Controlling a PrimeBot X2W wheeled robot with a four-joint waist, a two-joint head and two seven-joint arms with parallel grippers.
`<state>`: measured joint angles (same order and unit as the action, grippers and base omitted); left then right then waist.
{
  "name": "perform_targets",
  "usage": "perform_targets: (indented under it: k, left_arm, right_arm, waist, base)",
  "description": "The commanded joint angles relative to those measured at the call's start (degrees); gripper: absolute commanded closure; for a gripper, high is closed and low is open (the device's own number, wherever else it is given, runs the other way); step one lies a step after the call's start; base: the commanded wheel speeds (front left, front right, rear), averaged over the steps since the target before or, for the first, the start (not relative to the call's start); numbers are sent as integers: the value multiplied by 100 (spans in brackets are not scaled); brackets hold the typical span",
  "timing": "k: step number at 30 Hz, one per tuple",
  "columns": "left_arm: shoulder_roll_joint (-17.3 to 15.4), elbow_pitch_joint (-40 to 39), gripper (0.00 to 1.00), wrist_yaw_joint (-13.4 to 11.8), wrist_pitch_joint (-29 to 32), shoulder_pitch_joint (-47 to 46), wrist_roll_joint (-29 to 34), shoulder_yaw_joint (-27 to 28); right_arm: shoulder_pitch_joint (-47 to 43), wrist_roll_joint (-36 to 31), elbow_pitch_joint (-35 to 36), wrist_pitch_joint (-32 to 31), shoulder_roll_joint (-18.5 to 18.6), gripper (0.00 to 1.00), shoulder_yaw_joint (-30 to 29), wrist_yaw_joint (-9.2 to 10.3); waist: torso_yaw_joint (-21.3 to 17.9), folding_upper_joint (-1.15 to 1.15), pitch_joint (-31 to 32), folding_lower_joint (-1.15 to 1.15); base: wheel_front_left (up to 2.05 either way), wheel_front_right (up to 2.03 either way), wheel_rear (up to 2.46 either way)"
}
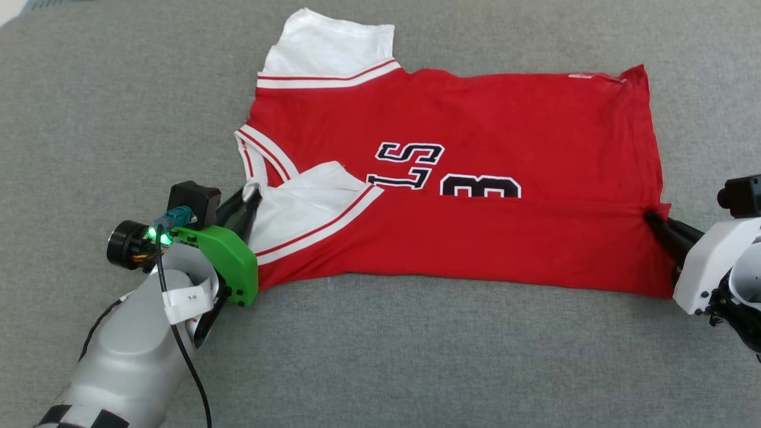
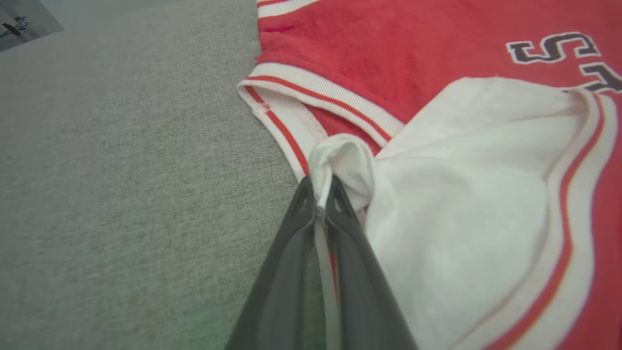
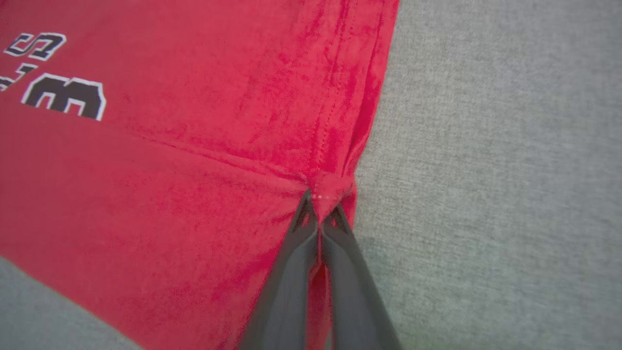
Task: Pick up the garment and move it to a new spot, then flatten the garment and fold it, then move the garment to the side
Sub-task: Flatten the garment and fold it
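One garment (image 1: pixel 475 238) flat on grey cloth surface (image 1: pixel 416 356), near edge folded up over lettering – long axis left to right, collar end toward robot's left, hem toward right. Two grippers, both touching garment: left gripper (image 1: pixel 252 196) at collar end, jaws nipped on tip of white sleeve (image 2: pixel 461 194); right gripper (image 1: pixel 651 217) at hem end – jaws pinched tight on red hem at fold line
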<state>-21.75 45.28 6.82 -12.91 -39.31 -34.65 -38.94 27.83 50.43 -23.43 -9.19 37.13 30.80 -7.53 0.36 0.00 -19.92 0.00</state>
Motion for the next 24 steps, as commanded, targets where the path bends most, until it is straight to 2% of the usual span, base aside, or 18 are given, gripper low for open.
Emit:
perform_targets:
  k: [1, 5, 8, 11, 18, 20, 24]
  left_arm:
    - [-84, 39, 0, 27, -37, -98, -52, -8]
    - [-220, -234, 0, 47, -16, -350, -183, 59]
    - [-328, -539, 0, 55, 255, -581, -238, 20]
    - [-376, -841, 0, 61, 782, -729, -540, 30]
    - [-653, -1396, 0, 65, 3555, -914, -1755, -529]
    - [-760, -1487, 0, 66, 4188, -917, -2017, -674]
    - [-940, -1580, 0, 66, 4978, -840, -2249, -939]
  right_arm:
    - [-103, 82, 40, 183, 33, 0, 37, 4]
    - [-227, 162, 184, 377, 137, 0, -63, 4]
    - [-315, 187, 237, 431, 218, 0, -145, 4]
    - [-354, 190, 249, 435, 259, 0, -235, 4]
    - [-389, 153, 333, 276, 247, 0, -333, 4]
    - [-386, 138, 364, 213, 233, 0, -348, 4]
    - [-391, 125, 421, 75, 193, 0, -368, 4]
  waist:
    - [138, 0, 309, 0]
    - [271, 0, 534, 0]
    - [348, 0, 648, 0]
    - [394, 0, 726, 0]
    - [404, 0, 782, 0]
    - [372, 0, 771, 0]
    - [283, 0, 708, 0]
  base:
    - [0, 0, 0]
    - [0, 0, 0]
    - [0, 0, 0]
    - [0, 0, 0]
    - [0, 0, 0]
    - [0, 0, 0]
    - [0, 0, 0]
